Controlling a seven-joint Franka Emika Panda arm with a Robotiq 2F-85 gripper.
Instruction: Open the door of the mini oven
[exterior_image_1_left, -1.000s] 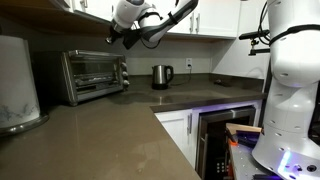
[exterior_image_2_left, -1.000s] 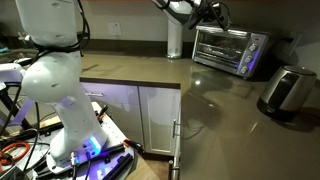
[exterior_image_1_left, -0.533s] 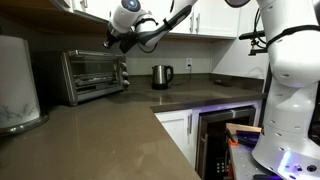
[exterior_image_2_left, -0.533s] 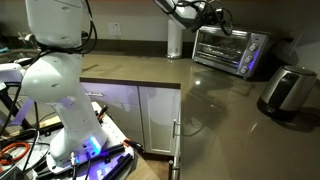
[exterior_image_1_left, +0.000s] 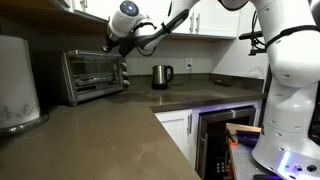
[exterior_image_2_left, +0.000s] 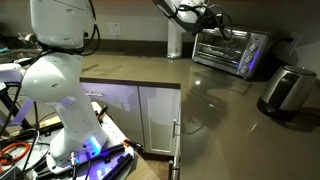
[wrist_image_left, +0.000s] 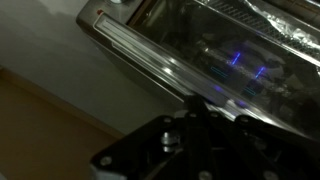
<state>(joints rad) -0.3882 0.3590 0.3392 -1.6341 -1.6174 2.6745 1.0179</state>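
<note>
So the boxy silver stainless-steel mini oven (exterior_image_1_left: 94, 75) is sitting at the back of the brown countertop surface (exterior_image_1_left: 100, 135), tucked toward the corner, with a small steel kettle (exterior_image_1_left: 162, 76) standing further along. Its wide glass-fronted door with the silver metal frame (exterior_image_2_left: 220, 50) is looking fully shut in both exterior views, so none of the actual opening is done yet. The white robot arm (exterior_image_1_left: 126, 12) is reaching over and hanging just above the oven's top front edge, on the knob side. The jaws are pressed together with nothing between them. In the wrist view the long shiny handle bar (wrist_image_left: 140, 55) along the door's top is running diagonally just ahead of the jaws, though that picture is dark and blurry, so I'm guessing a bit on whether they're apart or touching. What's left: getting onto or behind that bar, then pulling the door outward and down. Basically we're looking at the approach stage, with all the real work waiting.
</note>
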